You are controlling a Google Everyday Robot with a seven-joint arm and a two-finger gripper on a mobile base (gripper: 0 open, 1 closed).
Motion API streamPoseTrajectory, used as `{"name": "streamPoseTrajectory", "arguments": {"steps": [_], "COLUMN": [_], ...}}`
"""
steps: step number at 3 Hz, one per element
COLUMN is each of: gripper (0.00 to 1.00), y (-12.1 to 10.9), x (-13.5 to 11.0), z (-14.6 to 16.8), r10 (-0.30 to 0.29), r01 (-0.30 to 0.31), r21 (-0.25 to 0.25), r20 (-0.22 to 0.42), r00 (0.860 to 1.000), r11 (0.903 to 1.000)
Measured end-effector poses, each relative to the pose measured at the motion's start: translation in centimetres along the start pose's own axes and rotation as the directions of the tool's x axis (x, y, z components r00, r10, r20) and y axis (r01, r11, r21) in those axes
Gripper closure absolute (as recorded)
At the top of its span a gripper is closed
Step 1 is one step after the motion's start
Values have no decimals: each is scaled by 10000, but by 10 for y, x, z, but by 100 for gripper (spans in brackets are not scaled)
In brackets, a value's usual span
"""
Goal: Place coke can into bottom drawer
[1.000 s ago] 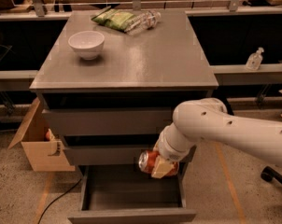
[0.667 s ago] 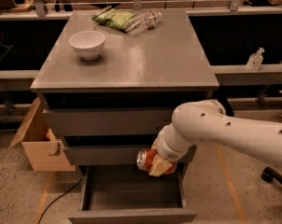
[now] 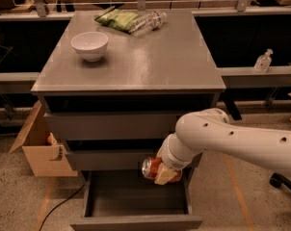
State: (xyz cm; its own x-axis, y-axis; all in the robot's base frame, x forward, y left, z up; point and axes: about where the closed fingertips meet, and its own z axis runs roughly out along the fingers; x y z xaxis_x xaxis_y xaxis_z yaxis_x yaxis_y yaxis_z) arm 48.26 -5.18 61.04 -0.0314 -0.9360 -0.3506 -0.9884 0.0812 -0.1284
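Observation:
The coke can [image 3: 151, 167] is a red-orange can with a silver end, lying on its side in my gripper [image 3: 161, 172]. The gripper is shut on it, at the end of my white arm that reaches in from the right. It holds the can just above the right rear part of the bottom drawer [image 3: 136, 206], which is pulled open and looks like a shallow grey box. The can hangs in front of the middle drawer's front. One pale finger [image 3: 165, 177] shows below the can.
The grey cabinet top [image 3: 136, 61] carries a white bowl [image 3: 89, 45], a green snack bag [image 3: 117, 19] and a clear plastic bottle [image 3: 148, 22]. A cardboard box [image 3: 39, 146] stands on the floor at the left. A sanitiser bottle [image 3: 263, 60] sits on a shelf at the right.
The gripper with the can has shifted slightly left and down over the open bottom drawer. Nothing else has moved.

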Motion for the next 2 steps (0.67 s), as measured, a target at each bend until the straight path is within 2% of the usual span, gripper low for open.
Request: {"name": "streamPoseTrajectory", "arguments": {"steps": [2], "gripper": [100], "y": [3], "x": [31], "z": [66], "r10": [695], "r01": [-717], "r21": [298], "r20": [700], "r00": [9951], "r11": [9970]}}
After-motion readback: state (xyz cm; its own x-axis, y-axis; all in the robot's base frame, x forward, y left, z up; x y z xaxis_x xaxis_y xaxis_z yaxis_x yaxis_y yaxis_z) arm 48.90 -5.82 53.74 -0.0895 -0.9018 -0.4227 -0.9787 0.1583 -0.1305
